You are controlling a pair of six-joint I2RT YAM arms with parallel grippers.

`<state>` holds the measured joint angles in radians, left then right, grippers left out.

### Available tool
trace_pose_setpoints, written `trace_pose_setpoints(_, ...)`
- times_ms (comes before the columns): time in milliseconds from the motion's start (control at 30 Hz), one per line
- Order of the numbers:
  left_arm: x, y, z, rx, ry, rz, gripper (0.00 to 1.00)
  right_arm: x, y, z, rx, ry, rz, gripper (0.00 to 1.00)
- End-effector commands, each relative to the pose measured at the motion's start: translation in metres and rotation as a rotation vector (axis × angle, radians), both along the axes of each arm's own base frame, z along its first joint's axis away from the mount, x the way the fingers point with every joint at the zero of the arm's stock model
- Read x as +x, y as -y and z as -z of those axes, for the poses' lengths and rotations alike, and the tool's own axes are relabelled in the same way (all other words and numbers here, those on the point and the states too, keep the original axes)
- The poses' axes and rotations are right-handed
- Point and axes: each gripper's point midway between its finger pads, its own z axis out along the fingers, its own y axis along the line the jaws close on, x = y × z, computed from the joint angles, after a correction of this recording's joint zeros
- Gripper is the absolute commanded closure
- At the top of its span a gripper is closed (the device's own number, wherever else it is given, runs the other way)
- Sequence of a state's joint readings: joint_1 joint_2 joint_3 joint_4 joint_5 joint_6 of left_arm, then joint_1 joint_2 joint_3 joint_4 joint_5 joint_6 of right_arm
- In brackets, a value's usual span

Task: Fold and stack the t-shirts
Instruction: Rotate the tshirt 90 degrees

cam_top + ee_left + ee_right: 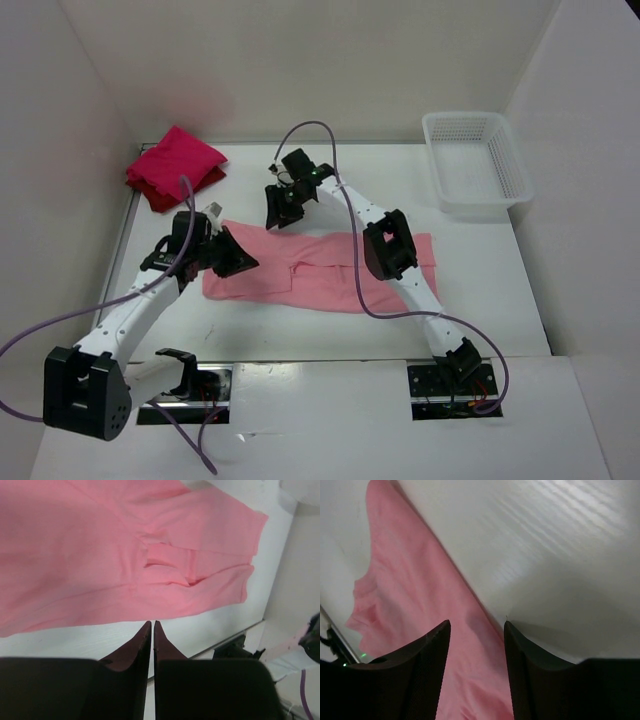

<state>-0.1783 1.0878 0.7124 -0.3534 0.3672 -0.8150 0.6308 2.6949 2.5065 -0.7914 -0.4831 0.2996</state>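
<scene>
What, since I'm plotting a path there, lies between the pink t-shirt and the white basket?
Nothing. In the top external view, only a bare strip of tabletop separates the pink t-shirt from the white basket.

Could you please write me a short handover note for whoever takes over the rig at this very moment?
Left gripper: shut, empty, just off the pink t-shirt's edge.
Right gripper: open, above that shirt's far edge, gripping nothing.
Pink t-shirt: mid-table, lying flat as a long strip, only partly folded.
Red pile: folded cloth at the far-left corner; I cannot tell how many shirts it holds.
Done: the red cloth looks folded.
Left: finish folding the pink t-shirt, then stack it on the red pile.
</scene>
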Motion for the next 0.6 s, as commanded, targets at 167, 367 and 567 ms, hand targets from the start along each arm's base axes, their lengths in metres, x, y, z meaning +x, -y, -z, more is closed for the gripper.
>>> trace_pose_setpoints(167, 0.017, 0.029, -0.071, -0.113, 0.198, 0.14, 0.68, -0.083, -0.025, 0.034, 0.056, -0.202, -0.229, 0.61)
trace_pose_setpoints(367, 0.009, 0.029, -0.043, -0.136, 0.128, 0.115, 0.64, -0.046, -0.029, 0.02, 0.133, -0.164, -0.125, 0.99)
trace_pose_setpoints(567, 0.007, 0.04, -0.042, -0.163, 0.106, 0.11, 0.59, 0.056, 0.021, -0.02, 0.191, -0.11, 0.282, 0.99)
